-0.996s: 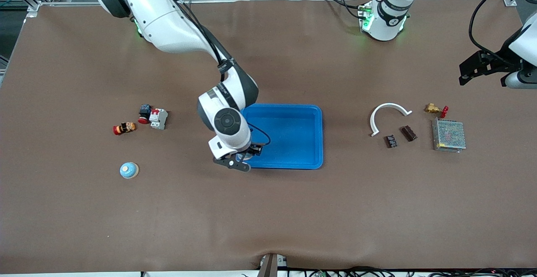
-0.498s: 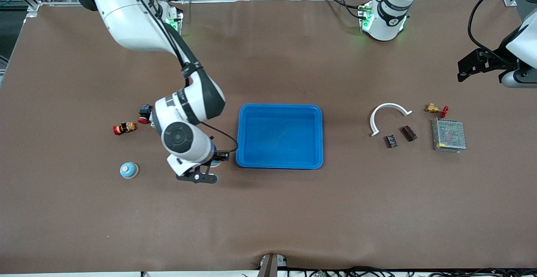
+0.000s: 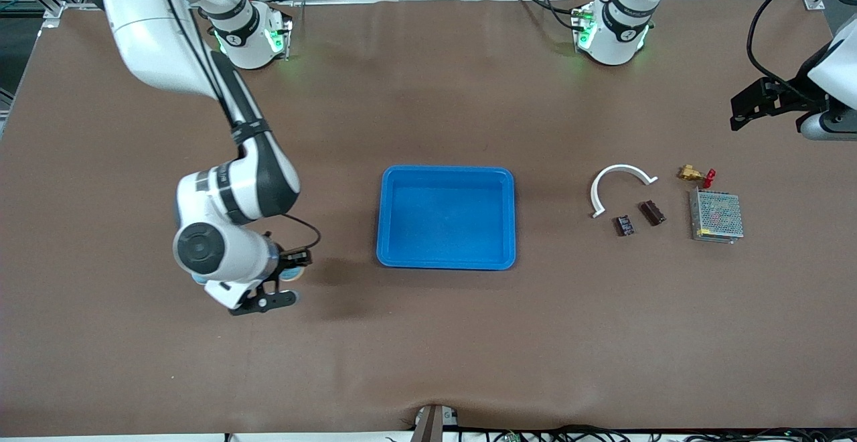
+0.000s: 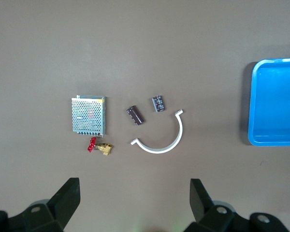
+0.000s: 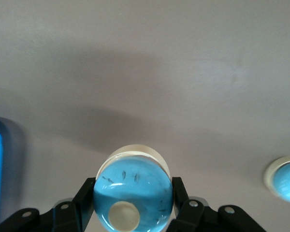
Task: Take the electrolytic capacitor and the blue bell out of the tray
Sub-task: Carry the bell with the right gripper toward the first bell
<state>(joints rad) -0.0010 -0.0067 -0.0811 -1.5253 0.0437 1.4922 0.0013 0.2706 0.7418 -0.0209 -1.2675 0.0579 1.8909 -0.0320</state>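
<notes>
One bell [image 5: 133, 191] gripped, another [image 5: 286, 180] cropped

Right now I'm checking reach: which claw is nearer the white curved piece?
Left. The left claw is above the table near the white curved piece; the right claw is past the blue tray.

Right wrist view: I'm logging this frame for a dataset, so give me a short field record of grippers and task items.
right gripper: shut on bell, over the table
second bell: on the table
left gripper: open, over the table
capacitor: on the table beside white arc
blue tray: mid-table
</notes>
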